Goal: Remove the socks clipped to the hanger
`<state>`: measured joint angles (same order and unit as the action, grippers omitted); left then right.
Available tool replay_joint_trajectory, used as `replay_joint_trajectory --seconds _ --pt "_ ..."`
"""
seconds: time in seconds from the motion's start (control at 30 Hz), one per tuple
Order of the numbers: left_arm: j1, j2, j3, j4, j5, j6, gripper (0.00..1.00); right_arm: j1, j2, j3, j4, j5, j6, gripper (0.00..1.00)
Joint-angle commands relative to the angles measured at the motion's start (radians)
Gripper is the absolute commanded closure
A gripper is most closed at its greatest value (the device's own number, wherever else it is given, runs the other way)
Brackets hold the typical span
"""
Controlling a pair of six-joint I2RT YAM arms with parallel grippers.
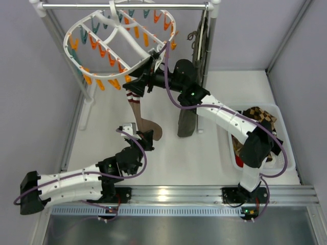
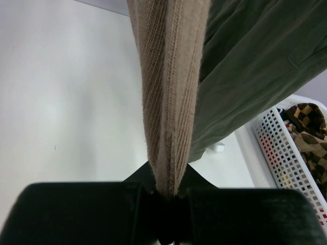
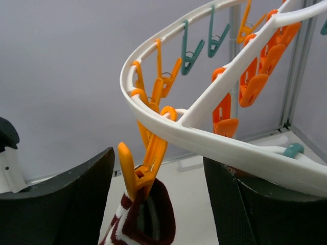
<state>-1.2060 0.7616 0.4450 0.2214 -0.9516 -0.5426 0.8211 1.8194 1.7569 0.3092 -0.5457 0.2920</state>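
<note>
A tan-brown sock (image 1: 137, 109) with a maroon and white striped cuff (image 3: 145, 222) hangs from an orange clip (image 3: 144, 159) on the white oval hanger (image 1: 110, 38), which hangs tilted from the rail. My left gripper (image 1: 141, 137) is shut on the sock's lower end (image 2: 171, 97), pulled taut. My right gripper (image 1: 144, 75) is open, its fingers (image 3: 76, 196) either side of the orange clip and cuff, just under the hanger frame (image 3: 214, 145). Argyle socks (image 1: 261, 118) lie in the white basket (image 1: 280, 153) at the right.
A long dark olive-grey garment (image 1: 188, 120) hangs from the metal rail (image 1: 125, 6) just right of the sock; it also shows in the left wrist view (image 2: 250, 66). The rack's white posts (image 1: 210, 46) stand on the white table. The basket also shows in the left wrist view (image 2: 276, 148).
</note>
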Motion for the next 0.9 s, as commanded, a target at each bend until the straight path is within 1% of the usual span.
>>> replay_joint_trajectory --seconds 0.0,0.07,0.1,0.13,0.2,0.3,0.33,0.5,0.6,0.63,0.7,0.73,0.8,0.87 --pt "-0.006 -0.005 0.034 -0.002 0.034 -0.016 1.00 -0.016 0.015 0.067 0.119 -0.054 0.025 0.33" --pt "-0.006 -0.002 0.035 -0.002 0.040 -0.016 1.00 -0.020 0.020 0.067 0.140 -0.065 0.054 0.35" --pt "-0.006 0.002 0.037 -0.001 0.042 -0.014 1.00 -0.020 0.021 0.070 0.149 -0.066 0.061 0.38" --pt "-0.004 0.002 0.037 -0.002 0.043 -0.014 1.00 -0.023 0.027 0.073 0.151 -0.065 0.067 0.43" --pt "-0.006 0.004 0.038 -0.002 0.043 -0.013 1.00 -0.023 0.035 0.085 0.153 -0.071 0.075 0.46" --pt "-0.006 0.002 0.037 -0.002 0.039 -0.011 1.00 -0.023 0.040 0.092 0.154 -0.068 0.087 0.55" --pt "-0.006 0.002 0.037 -0.001 0.036 -0.011 1.00 -0.023 0.040 0.092 0.157 -0.063 0.087 0.60" --pt "-0.006 0.010 0.044 -0.001 0.033 -0.003 1.00 -0.022 0.043 0.084 0.183 -0.059 0.113 0.61" --pt "-0.006 0.013 0.044 -0.001 0.031 -0.002 1.00 -0.023 0.041 0.079 0.192 -0.053 0.118 0.65" --pt "-0.006 0.012 0.044 -0.001 0.030 -0.002 1.00 -0.022 0.041 0.078 0.192 -0.053 0.121 0.70" --pt "-0.006 0.015 0.047 -0.001 0.031 -0.002 1.00 -0.023 0.037 0.069 0.206 -0.053 0.128 0.74" --pt "-0.006 0.015 0.047 -0.001 0.028 -0.002 1.00 -0.023 0.037 0.066 0.211 -0.051 0.131 0.80" --pt "-0.006 0.013 0.046 -0.001 0.028 -0.002 1.00 -0.023 0.034 0.056 0.222 -0.049 0.139 0.84" --pt "-0.006 0.015 0.044 -0.002 0.027 -0.005 1.00 -0.023 0.031 0.049 0.222 -0.042 0.142 0.93"
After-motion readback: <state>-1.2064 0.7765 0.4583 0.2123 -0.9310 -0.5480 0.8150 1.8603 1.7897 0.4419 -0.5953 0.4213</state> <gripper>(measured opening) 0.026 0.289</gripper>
